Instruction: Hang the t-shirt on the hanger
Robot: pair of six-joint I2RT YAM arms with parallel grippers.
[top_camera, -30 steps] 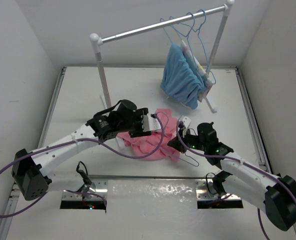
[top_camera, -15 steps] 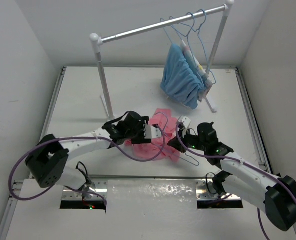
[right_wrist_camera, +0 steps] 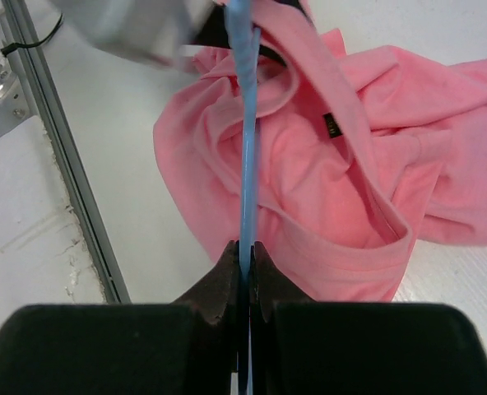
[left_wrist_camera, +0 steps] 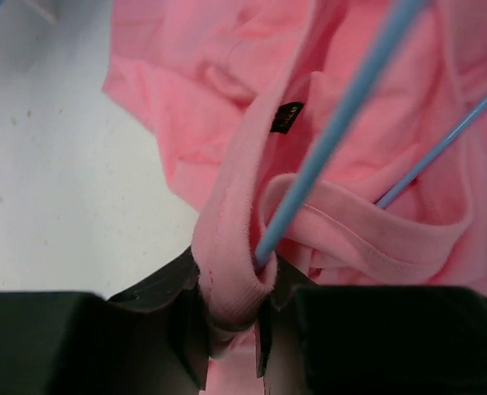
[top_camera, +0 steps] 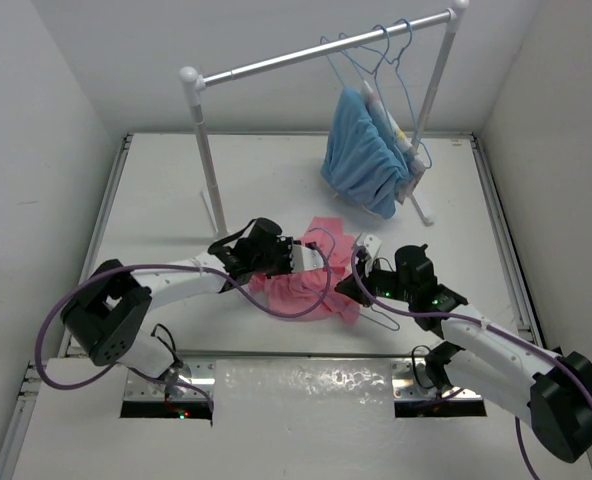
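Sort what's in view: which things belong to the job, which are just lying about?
Job: salmon-pink cloth t-shirt; thin light-blue wire hanger; left tool pinching the collar; right tool gripping the hanger.
Lying about: white-and-metal clothes rail; light-blue garment; spare wire hangers.

The hanger [left_wrist_camera: 338, 123] is cut off at the top (left wrist view); the label [left_wrist_camera: 286, 117] on the t-shirt [left_wrist_camera: 202, 66] cannot be read.

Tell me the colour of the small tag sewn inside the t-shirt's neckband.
Black or very dark; the tag on the t-shirt shows best in the left wrist view.
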